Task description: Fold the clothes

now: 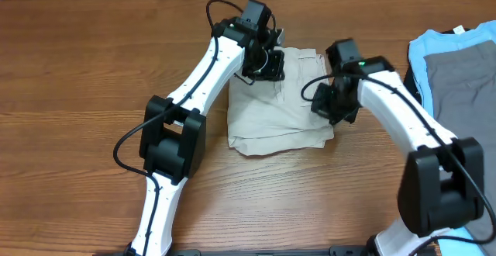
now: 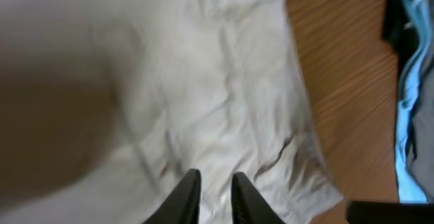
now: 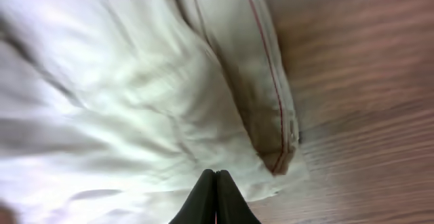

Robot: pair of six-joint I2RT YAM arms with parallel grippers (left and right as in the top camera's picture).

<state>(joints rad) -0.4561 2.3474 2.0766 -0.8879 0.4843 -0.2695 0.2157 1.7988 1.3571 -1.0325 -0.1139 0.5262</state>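
- Folded khaki shorts point(image 1: 283, 108) lie on the table point(image 1: 77, 70); far edge is hidden beneath my left gripper point(image 2: 215, 178).
- Left jaws: narrow gap; pinching cloth or not, unclear.
- My right gripper point(image 3: 214, 174): clenched, above hem.

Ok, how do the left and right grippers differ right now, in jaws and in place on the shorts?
The left gripper shows a narrow gap between its fingers; the right gripper has its fingers pressed together. The left gripper sits at the far edge of the folded shorts; the right gripper at their right edge, by a stitched hem. Both point down at the beige cloth; whether either pinches it cannot be told.
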